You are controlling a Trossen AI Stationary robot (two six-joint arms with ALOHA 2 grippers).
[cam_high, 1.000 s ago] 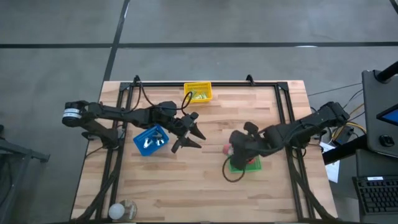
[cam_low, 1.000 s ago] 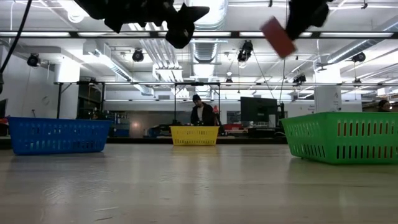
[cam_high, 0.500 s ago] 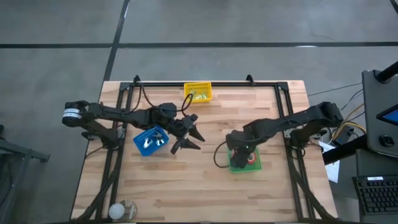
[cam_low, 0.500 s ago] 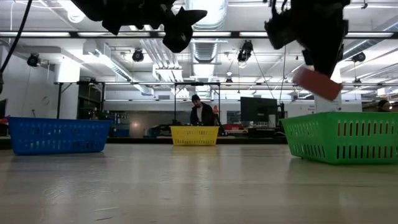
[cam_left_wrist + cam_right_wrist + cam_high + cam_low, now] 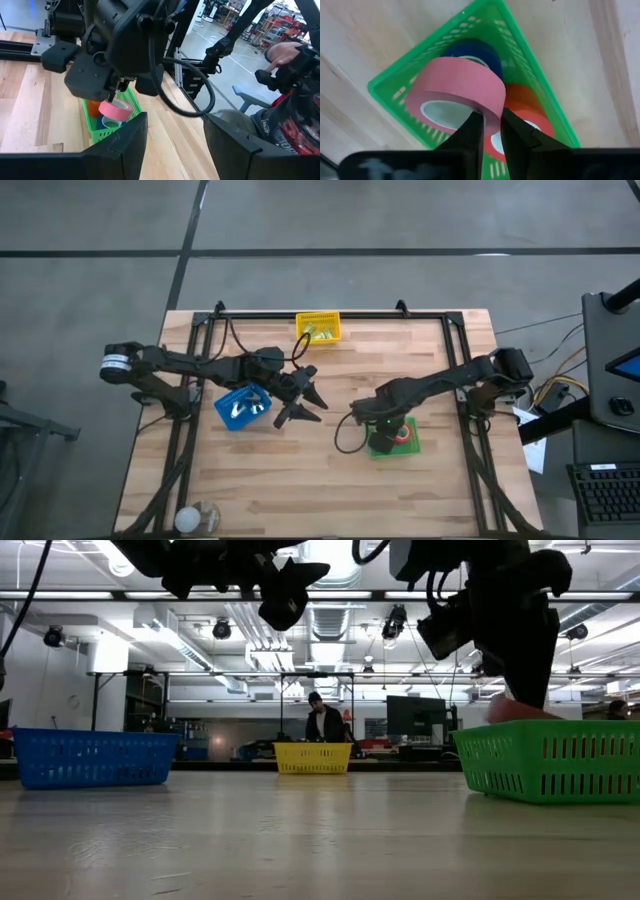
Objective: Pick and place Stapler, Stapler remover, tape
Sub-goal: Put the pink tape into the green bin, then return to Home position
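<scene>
My right gripper [image 5: 385, 423] is shut on a pink roll of tape [image 5: 455, 82] just above the green basket [image 5: 410, 448], which holds a blue roll [image 5: 470, 50] and a red roll [image 5: 522, 107] on its floor. In the low view the pink roll [image 5: 520, 710] stands at the height of the basket's rim [image 5: 550, 730]. The left wrist view also shows the roll [image 5: 114, 109] under my right gripper. My left gripper [image 5: 308, 396] is open and empty, in the air to the right of the blue basket [image 5: 243, 405]. My right gripper pinches the pink roll's wall [image 5: 489, 111] between its two fingers, one finger [image 5: 470, 131] in the pale centre hole and one [image 5: 517, 131] outside. The fingers come from above, pointing down. The roll hangs tilted below them, over the green basket, clear of the rolls inside.
A yellow basket [image 5: 319, 328] stands at the table's far edge. The blue basket holds pale things. A round pale thing [image 5: 198, 518] lies at the near left corner. People show in the room beyond the table [image 5: 323, 723] [image 5: 295, 55].
My right gripper has gone down with the pink roll, from high above the table to the green basket's rim, and has tipped to point more steeply down. The roll stays in its fingers.
</scene>
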